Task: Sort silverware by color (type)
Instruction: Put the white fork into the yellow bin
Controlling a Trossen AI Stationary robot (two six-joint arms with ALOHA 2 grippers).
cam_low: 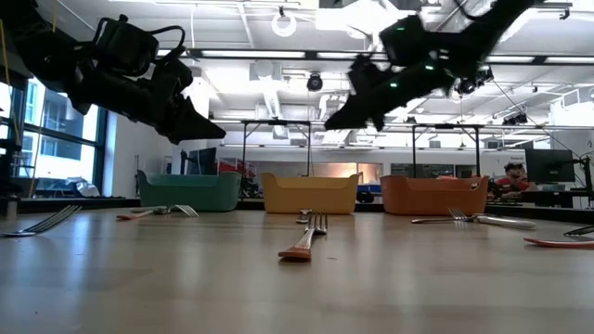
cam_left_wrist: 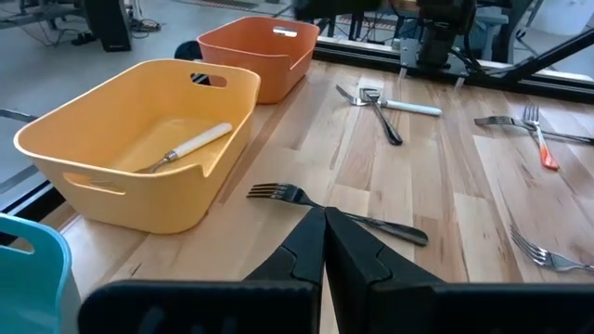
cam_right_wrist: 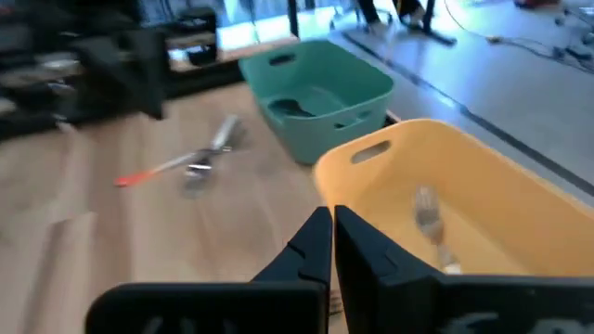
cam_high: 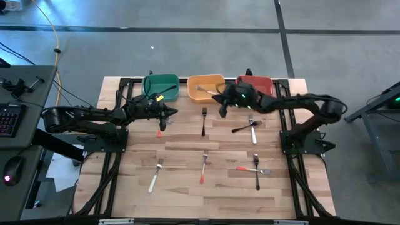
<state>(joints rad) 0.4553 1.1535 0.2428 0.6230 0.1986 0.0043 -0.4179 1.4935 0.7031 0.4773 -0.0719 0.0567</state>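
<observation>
High view. Three bins in a row along the far edge of the bench [cam_high: 187, 190]: green bin [cam_high: 161, 85] toward the far left corner, yellow bin [cam_high: 206, 87] at the middle, red bin [cam_high: 256, 85] toward the far right corner. One pale-handled utensil [cam_high: 201, 90] inside the yellow bin, one dark utensil inside the green bin. Remaining silverware loose on the bench: black-handled fork [cam_high: 204, 120] just in front of the yellow bin, crossed pair [cam_high: 249, 125] in front of the red bin, red-handled piece [cam_high: 160, 129] in front of the green bin, further forks spread toward the near edge. Left claw [cam_high: 167, 112] just in front of the green bin; right claw [cam_high: 220, 106] at the yellow bin's near right corner.

Low view. Both claws raised clear of the bench, nothing seen hanging from either.

Left wrist view. Left claw [cam_left_wrist: 324, 243] pressed together, empty, raised to the left of the black-handled fork [cam_left_wrist: 334, 210] without touching it.

Right wrist view. Right claw [cam_right_wrist: 332, 243] pressed together, empty, beside the yellow bin's rim [cam_right_wrist: 436, 176], the pale-handled utensil [cam_right_wrist: 432, 227] lying within.

Risks, as judgement. Descent onto any fork with fingers shut would push it along the bench rather than grip it. Crossed pair likely to drag together if one is lifted. Right claw close enough to the yellow bin's rim to knock the bin. Arms near each other at the middle of the far edge; collision possible if both reach for the black-handled fork.
</observation>
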